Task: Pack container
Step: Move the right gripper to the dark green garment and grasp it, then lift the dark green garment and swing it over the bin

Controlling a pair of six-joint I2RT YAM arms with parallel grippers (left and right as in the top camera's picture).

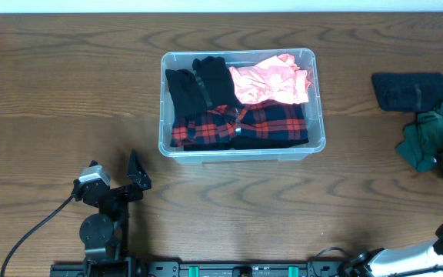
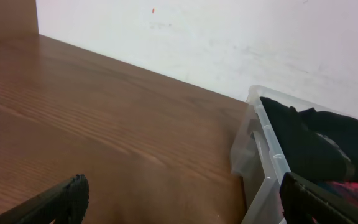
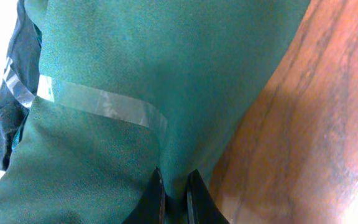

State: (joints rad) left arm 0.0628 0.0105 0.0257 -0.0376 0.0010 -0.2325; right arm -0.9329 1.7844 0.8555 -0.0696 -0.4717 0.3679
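Right hand (image 3: 174,190) pinches the green cloth (image 3: 135,74); left hand (image 2: 188,199) hovers above the table, spread wide.

The left arm (image 1: 102,227) is showing matt black, with a silver-grey block (image 1: 92,178) on its wrist and a black cable (image 1: 33,229) trailing near-left. The left claw (image 1: 114,169) is showing thin black fingers (image 2: 61,198). The right arm (image 1: 431,254) is showing a pale grey link, and the right claw (image 3: 176,200) narrow black tips.
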